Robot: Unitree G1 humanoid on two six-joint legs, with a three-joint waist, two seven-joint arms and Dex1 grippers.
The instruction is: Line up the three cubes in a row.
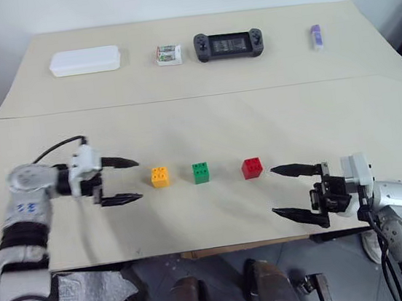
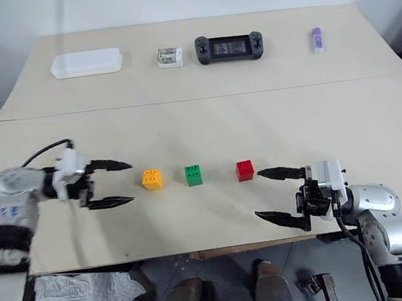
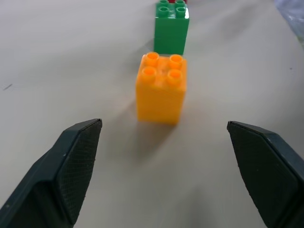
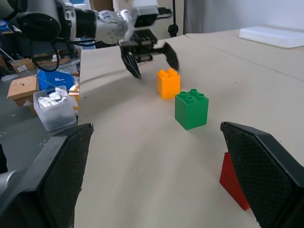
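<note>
Three studded cubes stand in a row on the near table: yellow-orange cube [image 1: 159, 177] on the left, green cube [image 1: 201, 172] in the middle, red cube [image 1: 251, 168] on the right. My left gripper [image 1: 133, 179] is open just left of the yellow-orange cube, apart from it; the left wrist view shows that cube [image 3: 161, 88] beyond its spread fingers, with the green cube [image 3: 171, 27] behind. My right gripper [image 1: 278, 192] is open, low and to the right of the red cube, holding nothing. The right wrist view shows the green cube [image 4: 191, 109] and an edge of the red cube [image 4: 232, 183].
On the far table lie a white case [image 1: 85, 60], a small white box with green print [image 1: 169, 54], a black game console [image 1: 229, 44] and a small purple-and-white stick [image 1: 316, 36]. A seam separates the two tables. The near table's front edge runs just below both grippers.
</note>
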